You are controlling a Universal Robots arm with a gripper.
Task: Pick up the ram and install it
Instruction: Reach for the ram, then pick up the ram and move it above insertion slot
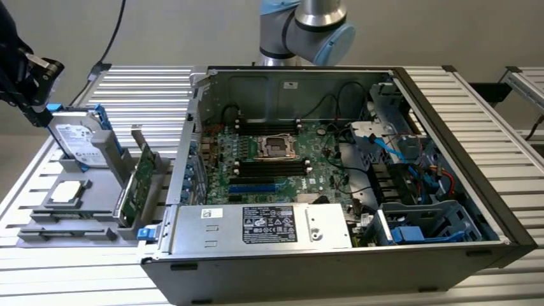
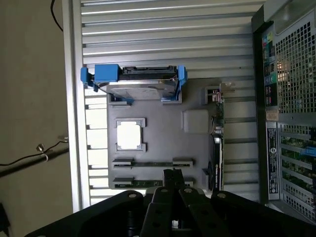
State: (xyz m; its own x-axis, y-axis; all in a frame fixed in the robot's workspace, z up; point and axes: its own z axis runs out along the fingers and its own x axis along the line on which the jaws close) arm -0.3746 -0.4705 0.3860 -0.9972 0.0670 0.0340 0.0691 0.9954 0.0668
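In the wrist view the hand is nearest the camera. Its two dark fingers are pressed together with nothing between them, and it hangs above a grey tray. Just past the fingertips the ram, a thin green stick, stands on edge in a holder on the tray, untouched. Another thin strip sits in the holder beside it, partly hidden by the hand. Beyond the ram lies a square processor, and farther off a hard drive in blue brackets.

In the exterior view the open computer case fills the middle and the exterior view's right, with its power supply at the lower centre and the motherboard behind it. The tray rests on the slatted table at the exterior view's lower left, and a green expansion card stands upright on the side nearest the case. The hand hovers at the exterior view's upper left, above the hard drive. The arm rises at the top centre.
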